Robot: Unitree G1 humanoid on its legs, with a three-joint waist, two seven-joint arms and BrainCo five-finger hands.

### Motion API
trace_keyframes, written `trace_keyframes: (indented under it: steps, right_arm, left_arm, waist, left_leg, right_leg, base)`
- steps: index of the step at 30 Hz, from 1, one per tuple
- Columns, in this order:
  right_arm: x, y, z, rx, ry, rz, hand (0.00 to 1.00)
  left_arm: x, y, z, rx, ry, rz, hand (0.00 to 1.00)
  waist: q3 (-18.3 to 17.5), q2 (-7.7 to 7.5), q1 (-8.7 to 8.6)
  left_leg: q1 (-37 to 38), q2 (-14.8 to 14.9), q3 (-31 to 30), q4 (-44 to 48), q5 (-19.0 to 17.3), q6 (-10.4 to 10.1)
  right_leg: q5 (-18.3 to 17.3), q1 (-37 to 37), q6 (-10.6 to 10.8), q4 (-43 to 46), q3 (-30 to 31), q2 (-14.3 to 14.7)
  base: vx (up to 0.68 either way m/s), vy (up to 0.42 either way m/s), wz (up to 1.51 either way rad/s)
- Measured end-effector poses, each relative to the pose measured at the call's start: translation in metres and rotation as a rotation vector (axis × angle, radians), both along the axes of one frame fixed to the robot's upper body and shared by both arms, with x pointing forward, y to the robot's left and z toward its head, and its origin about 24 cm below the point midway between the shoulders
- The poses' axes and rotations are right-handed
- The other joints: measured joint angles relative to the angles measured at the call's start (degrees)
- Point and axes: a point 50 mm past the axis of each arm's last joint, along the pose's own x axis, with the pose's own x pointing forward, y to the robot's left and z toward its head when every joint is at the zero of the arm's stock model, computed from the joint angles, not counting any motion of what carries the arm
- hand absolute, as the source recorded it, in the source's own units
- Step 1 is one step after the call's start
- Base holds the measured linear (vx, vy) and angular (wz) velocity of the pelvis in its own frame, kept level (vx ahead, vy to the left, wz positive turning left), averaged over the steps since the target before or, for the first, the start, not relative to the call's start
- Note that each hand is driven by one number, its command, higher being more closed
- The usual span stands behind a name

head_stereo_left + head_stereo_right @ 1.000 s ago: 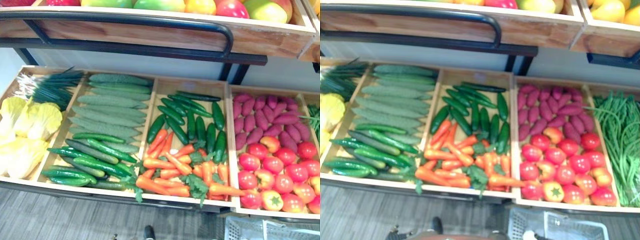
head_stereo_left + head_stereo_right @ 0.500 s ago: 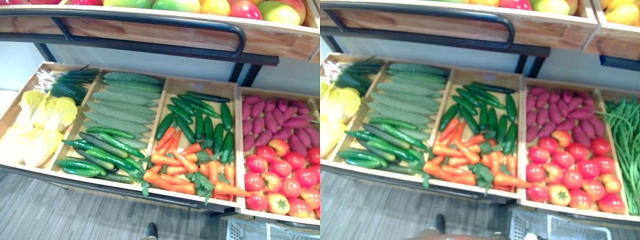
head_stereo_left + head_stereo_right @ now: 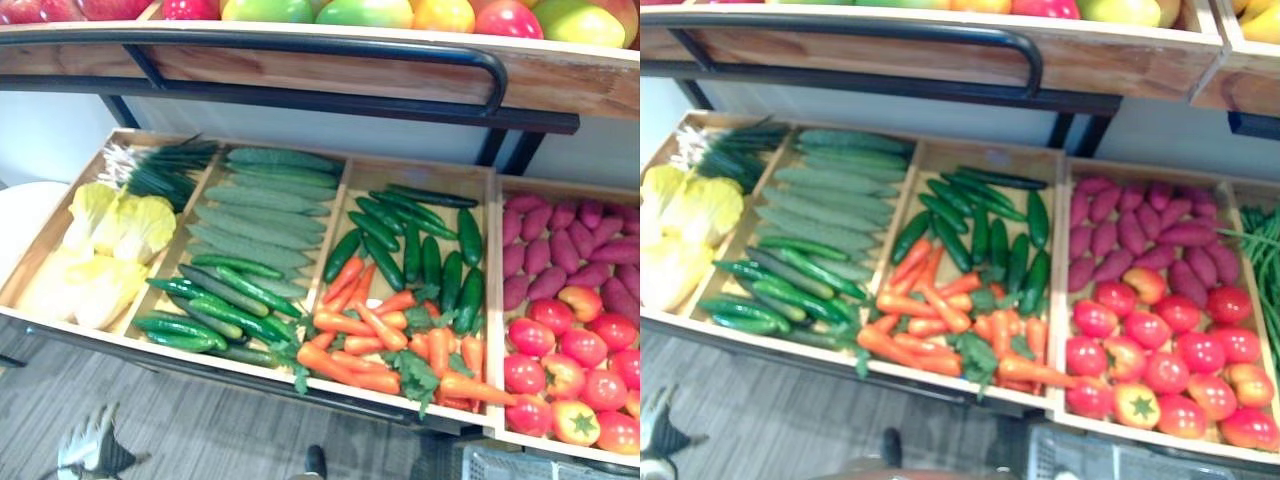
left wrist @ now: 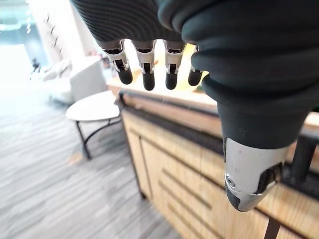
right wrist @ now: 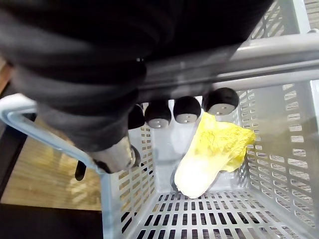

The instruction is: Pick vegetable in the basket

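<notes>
One cabbage [image 5: 212, 152] in basket [image 5: 279, 164]; right hand [image 5: 99, 84] clamped on handle [image 5: 239, 62]. View swung left; left hand [image 3: 92, 447], fingers apart, empty, now shows: next pick pending.

I count one cabbage [image 5: 212, 154] in my one basket [image 5: 279, 149]. The wooden display [image 3: 980, 155] shows me five compartments [image 3: 932, 168], with one bunch of spring onions [image 3: 160, 170] at its far left corner.

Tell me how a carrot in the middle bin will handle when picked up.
The carrots look tapered and smooth, so probably stiff but apt to slip toward the thin tip. They lie piled crisscross, so lifting one may shift neighbours. Their leafy tops look floppy.
</notes>
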Motion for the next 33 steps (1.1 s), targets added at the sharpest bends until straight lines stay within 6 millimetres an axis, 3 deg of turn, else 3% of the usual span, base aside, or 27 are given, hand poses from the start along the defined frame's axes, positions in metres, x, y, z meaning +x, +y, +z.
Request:
trace_keyframes:
  steps: [3,7,15,17,25,30,33]
  right_arm:
    - [-0.005,0.000,0.000,-0.004,0.000,0.003,1.00]
    - [-0.006,-0.001,0.001,-0.007,-0.001,0.003,1.00]
    - [-0.008,-0.003,0.002,-0.003,-0.008,0.009,1.00]
    - [-0.008,-0.005,0.002,-0.006,-0.008,0.009,1.00]
    - [-0.005,-0.017,0.008,-0.042,-0.027,0.010,1.00]
    - [-0.005,-0.019,0.010,-0.054,-0.039,0.003,1.00]
    - [-0.009,-0.020,0.010,-0.056,-0.034,-0.006,1.00]
  left_arm:
    - [0.019,-0.005,0.018,0.066,-0.056,-0.130,0.00]
    - [0.033,-0.020,0.026,0.102,-0.083,-0.263,0.00]
    - [0.070,-0.061,0.068,0.159,-0.156,-0.658,0.00]
    - [0.076,-0.082,0.074,0.140,-0.143,-0.805,0.00]
    - [0.075,-0.159,0.093,-0.007,-0.171,-1.222,0.00]
    - [0.074,-0.177,0.094,-0.086,-0.136,-1.311,0.00]
    - [0.071,-0.183,0.090,-0.171,-0.111,-1.316,0.00]
  waist:
    - [0.0,0.11,0.18]
    - [0.0,0.17,0.38]
    - [-0.3,0.59,0.25]
    - [-0.5,0.89,0.21]
    - [-3.7,2.77,-1.15]
    - [-5.7,3.89,-1.35]
    - [-6.0,3.80,-1.16]
  left_leg:
    - [0.0,-0.2,-0.3,0.0,0.1,0.1]
    - [0.0,-0.4,-0.2,0.0,0.1,0.2]
    - [0.2,-0.3,0.2,0.0,0.2,0.2]
    - [0.5,-0.3,0.5,0.0,0.1,0.2]
    - [-0.4,0.8,2.5,0.0,0.7,-0.1]
    - [-1.5,2.1,3.6,0.0,1.2,-0.2]
    - [-1.3,2.7,4.9,0.0,1.1,-0.4]
  right_leg:
    - [0.0,0.6,0.0,-0.2,-0.7,-0.1]
    - [0.0,0.6,0.0,-0.3,-0.7,-0.2]
    - [0.2,0.6,0.4,-0.3,-0.3,-0.2]
    - [0.2,0.6,0.4,-0.3,0.2,-0.2]
    - [0.5,-2.4,0.6,2.3,3.1,0.0]
    - [0.6,-4.5,0.8,3.1,4.7,0.9]
    - [0.9,-4.7,1.4,3.1,5.6,1.1]
  base:
    - [-0.01,-0.011,0.10]
    - [0.00,-0.002,0.01]
    - [0.01,-0.010,-0.03]
    - [0.01,-0.017,-0.07]
    - [0.00,-0.011,-0.12]
    - [-0.06,-0.018,-0.10]
    - [-0.10,-0.012,-0.16]
